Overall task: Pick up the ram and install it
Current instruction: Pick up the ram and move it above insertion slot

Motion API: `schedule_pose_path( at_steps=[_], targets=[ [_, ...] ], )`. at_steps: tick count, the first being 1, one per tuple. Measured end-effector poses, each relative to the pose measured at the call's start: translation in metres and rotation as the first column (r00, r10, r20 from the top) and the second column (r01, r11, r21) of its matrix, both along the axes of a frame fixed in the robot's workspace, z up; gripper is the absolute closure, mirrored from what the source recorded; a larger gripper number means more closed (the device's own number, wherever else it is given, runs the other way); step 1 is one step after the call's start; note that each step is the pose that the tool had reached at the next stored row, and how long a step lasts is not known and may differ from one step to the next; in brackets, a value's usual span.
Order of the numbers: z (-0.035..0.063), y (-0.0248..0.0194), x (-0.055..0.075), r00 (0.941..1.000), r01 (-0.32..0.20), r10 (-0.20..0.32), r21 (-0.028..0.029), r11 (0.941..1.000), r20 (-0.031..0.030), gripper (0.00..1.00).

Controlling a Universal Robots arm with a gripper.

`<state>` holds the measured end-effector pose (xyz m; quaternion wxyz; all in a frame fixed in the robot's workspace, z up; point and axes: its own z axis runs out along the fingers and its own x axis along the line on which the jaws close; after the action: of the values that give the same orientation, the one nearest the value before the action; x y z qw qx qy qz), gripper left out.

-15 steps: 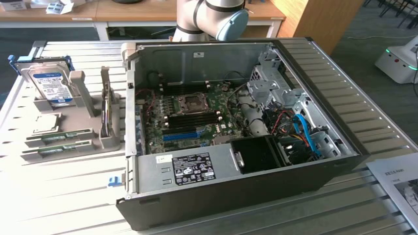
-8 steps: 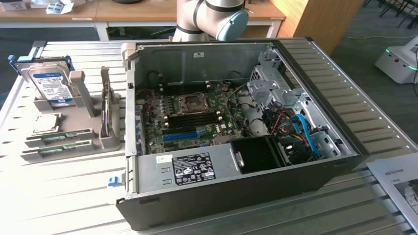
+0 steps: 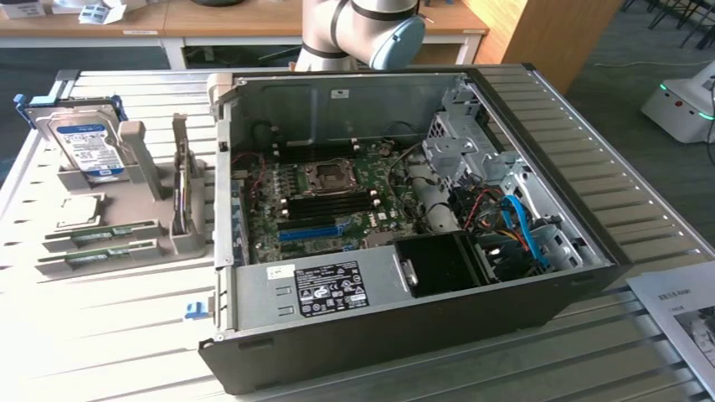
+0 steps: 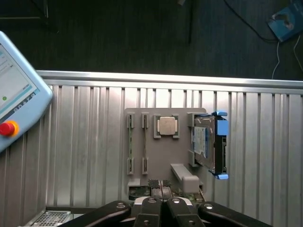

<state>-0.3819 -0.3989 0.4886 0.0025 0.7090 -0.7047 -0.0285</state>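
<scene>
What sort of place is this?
Likely a robotics lab set up for PC assembly: open computer case on a slatted metal table, a parts fixture with a hard drive, a teach pendant.

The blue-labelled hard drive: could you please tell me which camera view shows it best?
The exterior view. There the hard drive stands upright in the grey holder with its blue-and-white label turned toward the camera. The wrist view looks down on the hard drive from above, showing mainly its narrow edge and a sliver of label.

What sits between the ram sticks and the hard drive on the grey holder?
A square silver processor chip lies between them, as the wrist view shows.
</scene>
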Motion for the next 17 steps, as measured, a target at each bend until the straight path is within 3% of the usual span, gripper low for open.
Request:
schedule_pose_path(
  at_steps=[17],
  targets=[
    [-0.0309,-0.0002,-0.001,1.0000,0.000,0.000,0.0000,1.0000,0.0000,0.87]
  ],
)
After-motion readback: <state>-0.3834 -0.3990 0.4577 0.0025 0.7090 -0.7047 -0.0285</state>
